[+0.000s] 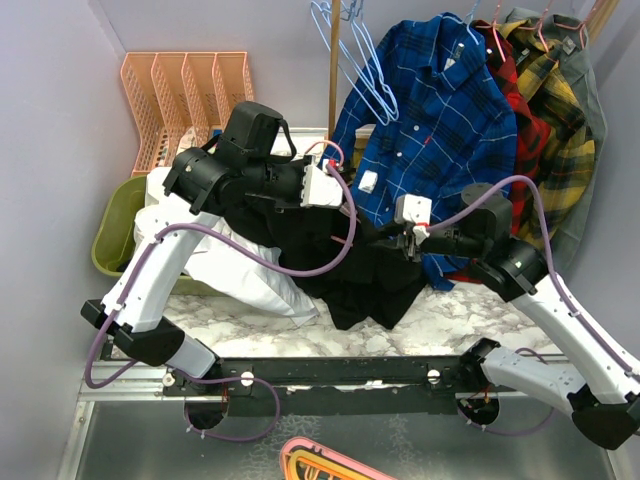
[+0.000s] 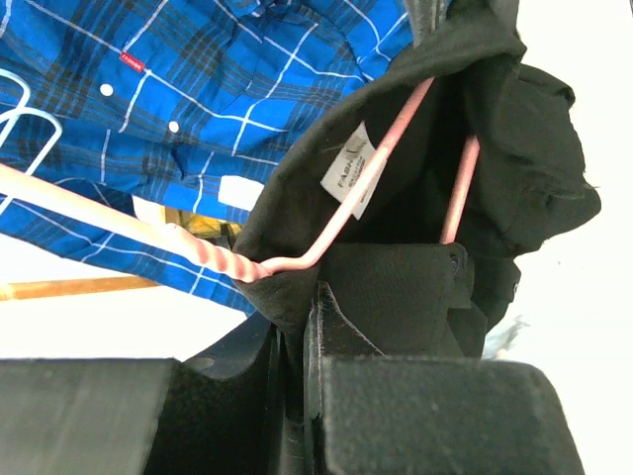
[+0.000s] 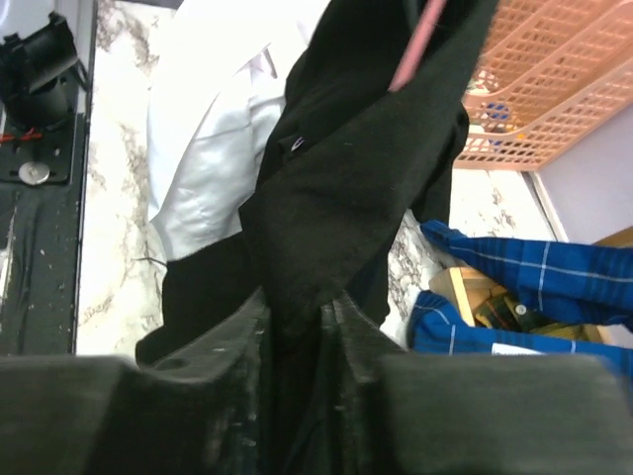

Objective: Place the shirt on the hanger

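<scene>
Left wrist view had the left gripper [image 2: 309, 307] clamped on the soft black shirt near its collar, with the thin pink wire hanger [image 2: 391, 148] running through it, while the right gripper [image 3: 297, 317] pinched a lower fold, probably to tug it over.

I read plain black shirt [image 3: 336, 198] at right hand [image 3: 297, 317]. Pink hanger [image 2: 391, 142] over left hand [image 2: 309, 329]. Beyond left hand, plaid shirt [image 2: 198, 89] blue, white lines. White garment [image 3: 208, 168] left of right hand. Grey-veined white marble tabletop [image 3: 114, 228]. Both hands black.
</scene>
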Controlling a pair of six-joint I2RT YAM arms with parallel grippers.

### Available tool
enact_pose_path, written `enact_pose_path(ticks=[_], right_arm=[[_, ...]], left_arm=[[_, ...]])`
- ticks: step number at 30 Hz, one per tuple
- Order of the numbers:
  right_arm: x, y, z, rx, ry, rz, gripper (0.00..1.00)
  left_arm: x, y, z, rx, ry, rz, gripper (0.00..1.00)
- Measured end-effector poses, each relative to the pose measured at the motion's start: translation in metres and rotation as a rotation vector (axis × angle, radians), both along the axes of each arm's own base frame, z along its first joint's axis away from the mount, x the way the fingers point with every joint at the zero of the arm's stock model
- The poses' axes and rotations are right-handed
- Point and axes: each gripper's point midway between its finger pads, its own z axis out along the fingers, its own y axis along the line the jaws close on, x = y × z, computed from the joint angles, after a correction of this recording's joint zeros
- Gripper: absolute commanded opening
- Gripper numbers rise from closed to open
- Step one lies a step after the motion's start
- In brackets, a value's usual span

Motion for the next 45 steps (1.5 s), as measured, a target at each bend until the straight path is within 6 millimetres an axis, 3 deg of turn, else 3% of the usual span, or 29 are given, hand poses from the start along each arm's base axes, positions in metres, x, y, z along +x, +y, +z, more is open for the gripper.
enact_pose_path(ticks=[2, 8, 18, 23, 26, 29, 36, 37, 41, 45], right_arm=[[0.001, 0.001, 0.004, 0.016, 0.002, -0.008, 0.01], [0.017, 0.003, 0.0, 0.037, 0.069, -0.066, 0.01], [0.023, 0.02, -0.01, 0.067, 0.192, -0.036, 0.13], [0.022, 0.031, 0.004, 0.118, 0.172, 0.016, 0.16], [0.022, 0.035, 0.013, 0.147, 0.159, 0.035, 0.13], [0.022, 0.037, 0.015, 0.158, 0.159, 0.037, 0.02], [0.028, 0.037, 0.012, 0.158, 0.177, 0.018, 0.01], [0.028, 0.036, 0.011, 0.165, 0.176, 0.008, 0.01], [0.024, 0.028, 0.002, 0.203, 0.188, -0.054, 0.01], [0.015, 0.01, -0.015, 0.226, 0.22, -0.138, 0.01]], left_arm=[[-0.001, 0.0, 0.0, -0.002, 0.006, -0.002, 0.0], [-0.004, 0.003, -0.002, -0.001, 0.032, 0.004, 0.0], [0.001, 0.007, -0.002, -0.004, 0.041, 0.03, 0.0], [-0.002, 0.002, -0.005, -0.012, 0.063, 0.018, 0.0], [-0.004, -0.003, -0.005, -0.024, 0.077, 0.006, 0.0], [-0.005, -0.004, -0.005, -0.03, 0.085, 0.005, 0.0], [-0.007, -0.003, -0.006, -0.027, 0.104, 0.009, 0.0], [-0.007, -0.003, -0.006, -0.027, 0.105, 0.01, 0.01], [-0.006, -0.007, -0.016, -0.014, 0.121, 0.012, 0.25], [0.003, -0.005, -0.031, 0.028, 0.121, 0.059, 0.29]])
